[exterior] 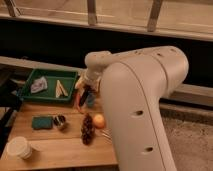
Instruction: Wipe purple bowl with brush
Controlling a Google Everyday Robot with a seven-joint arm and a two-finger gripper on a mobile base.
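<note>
My gripper (86, 98) hangs at the end of the white arm (140, 100), pointing down over the back of the wooden table (55, 147), just right of the green tray (30, 94). Its dark fingers appear spread, and I see nothing held between them. Something red and blue shows right at the fingers, but I cannot tell what it is. The arm's large white body covers the whole right side of the table. The purple bowl is hidden behind it, and the brush is not visible either.
The green tray holds a crumpled cloth (37, 86) and pale sticks (61, 89). In front lie a green sponge (41, 122), a small dark cup (60, 121), a dark grape bunch (87, 131), an orange (99, 120), a silvery utensil (105, 134) and a white cup (19, 147).
</note>
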